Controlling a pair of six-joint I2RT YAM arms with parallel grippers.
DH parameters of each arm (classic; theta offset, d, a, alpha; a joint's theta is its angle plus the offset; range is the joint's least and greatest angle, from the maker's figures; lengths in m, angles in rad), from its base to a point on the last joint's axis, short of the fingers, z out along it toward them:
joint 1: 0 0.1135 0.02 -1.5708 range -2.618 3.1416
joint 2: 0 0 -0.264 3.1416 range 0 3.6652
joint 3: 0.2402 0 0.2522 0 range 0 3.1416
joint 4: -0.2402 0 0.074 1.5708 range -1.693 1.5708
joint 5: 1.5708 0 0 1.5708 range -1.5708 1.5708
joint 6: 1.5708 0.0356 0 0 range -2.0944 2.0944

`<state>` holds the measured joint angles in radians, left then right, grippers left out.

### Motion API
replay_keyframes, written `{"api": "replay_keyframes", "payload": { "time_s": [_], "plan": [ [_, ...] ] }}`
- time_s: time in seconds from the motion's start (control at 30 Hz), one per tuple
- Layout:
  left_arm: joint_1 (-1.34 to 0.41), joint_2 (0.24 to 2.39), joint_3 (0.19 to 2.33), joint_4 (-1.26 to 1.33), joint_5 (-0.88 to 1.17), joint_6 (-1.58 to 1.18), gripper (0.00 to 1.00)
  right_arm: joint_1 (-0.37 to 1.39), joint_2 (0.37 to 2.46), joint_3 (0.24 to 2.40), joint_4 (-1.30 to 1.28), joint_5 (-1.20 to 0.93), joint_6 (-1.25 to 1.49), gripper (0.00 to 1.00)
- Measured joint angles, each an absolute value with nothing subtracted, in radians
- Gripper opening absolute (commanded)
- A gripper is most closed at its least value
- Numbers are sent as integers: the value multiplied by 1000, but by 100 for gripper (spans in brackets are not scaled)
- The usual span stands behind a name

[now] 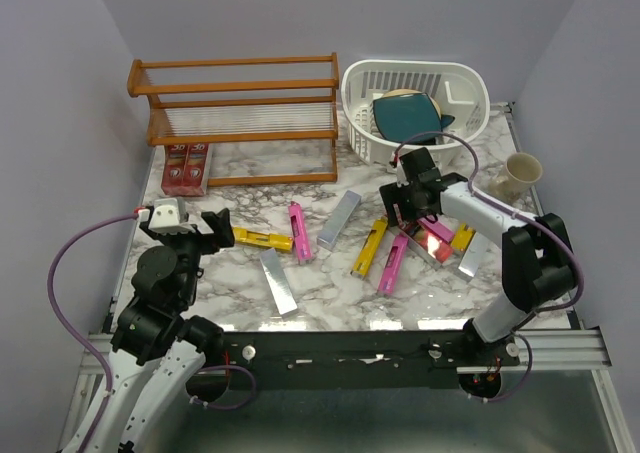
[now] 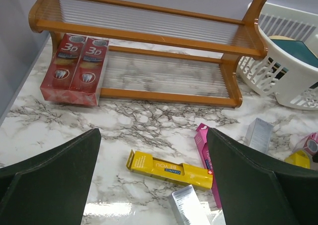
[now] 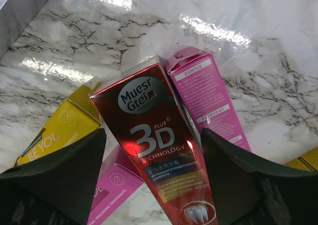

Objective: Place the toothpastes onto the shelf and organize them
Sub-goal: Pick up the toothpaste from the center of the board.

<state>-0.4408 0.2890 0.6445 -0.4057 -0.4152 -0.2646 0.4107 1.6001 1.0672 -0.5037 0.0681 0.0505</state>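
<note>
Toothpaste boxes lie scattered over the marble-patterned table, most of them in front of the shelf, which stands at the back left. Two red boxes lie flat side by side at the left end of its lower tier, their front ends jutting past the rail.

The right gripper hangs low over a cluster of boxes on the right side of the table. In its wrist view the fingers are parted, one on either side of a red box printed "3D". A thin gap shows along each long edge, so the box is straddled, not squeezed. It rests tilted on the boxes under it. A pink box lies just beside it on one side. A yellow box and a second pink box lie on the other side, partly beneath it.

The left gripper hovers over the left part of the table, fingers spread wide with nothing between them. On the table ahead of it lies a long yellow box. A magenta box lies at that box's right end and a silver box just in front. Another grey box lies farther right, close to the shelf's front right corner.

A white basket stands at the back right, beside the shelf's right end. A cup stands near the table's right edge.
</note>
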Motion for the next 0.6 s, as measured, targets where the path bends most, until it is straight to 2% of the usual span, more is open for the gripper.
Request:
{"api": "replay_keyframes", "payload": {
  "time_s": [0.33, 0.6],
  "plan": [
    [-441, 313, 645, -404, -382, -265, 99, 382, 1658, 1085, -517, -81, 56, 80],
    [-441, 325, 644, -401, -369, -265, 99, 408, 1596, 1018, -551, -95, 101, 85]
  ]
}}
